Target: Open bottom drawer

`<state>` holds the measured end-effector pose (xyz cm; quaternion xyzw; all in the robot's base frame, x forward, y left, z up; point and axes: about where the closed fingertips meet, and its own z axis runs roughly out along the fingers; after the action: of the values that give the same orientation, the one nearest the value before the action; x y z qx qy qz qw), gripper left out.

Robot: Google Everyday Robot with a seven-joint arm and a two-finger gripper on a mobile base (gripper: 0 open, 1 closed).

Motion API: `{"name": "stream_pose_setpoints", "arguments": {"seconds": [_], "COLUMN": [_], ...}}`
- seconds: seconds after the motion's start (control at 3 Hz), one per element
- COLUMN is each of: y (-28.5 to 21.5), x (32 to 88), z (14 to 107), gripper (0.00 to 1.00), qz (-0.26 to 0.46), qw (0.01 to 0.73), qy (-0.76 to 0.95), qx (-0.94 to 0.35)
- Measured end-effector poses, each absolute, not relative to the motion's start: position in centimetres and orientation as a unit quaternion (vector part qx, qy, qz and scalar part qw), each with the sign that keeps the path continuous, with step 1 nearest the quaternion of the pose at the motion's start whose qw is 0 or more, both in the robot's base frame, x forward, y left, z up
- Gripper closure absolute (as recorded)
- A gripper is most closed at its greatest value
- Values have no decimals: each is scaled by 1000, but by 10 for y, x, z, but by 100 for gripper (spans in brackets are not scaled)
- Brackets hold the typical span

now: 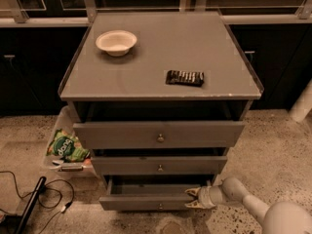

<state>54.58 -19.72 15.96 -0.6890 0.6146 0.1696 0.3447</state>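
Note:
The bottom drawer [146,202] is the lowest and narrowest grey front of three, with a small brass knob [160,206]. It stands pulled out a little, with a dark gap showing its shallow box behind the front. My gripper [191,198] reaches in from the lower right on a white arm and sits at the drawer front's right end, its tips at the top edge of the panel.
The middle drawer [159,165] and top drawer [159,134] are above. On the cabinet top lie a white bowl [116,41] and a dark snack packet [185,77]. A clear bin with a green bag [66,146] stands at the left; black cables [34,199] lie on the floor.

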Motion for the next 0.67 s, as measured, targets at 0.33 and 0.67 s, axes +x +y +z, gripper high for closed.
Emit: {"name": "stream_pose_setpoints", "arguments": {"seconds": [0.33, 0.67], "y": [-197, -197], "x": [546, 546], "z": [160, 160], "gripper": [81, 58], "qz": [170, 170], "qw": [345, 345], "qy": [615, 615], "qx": [-689, -689]}}
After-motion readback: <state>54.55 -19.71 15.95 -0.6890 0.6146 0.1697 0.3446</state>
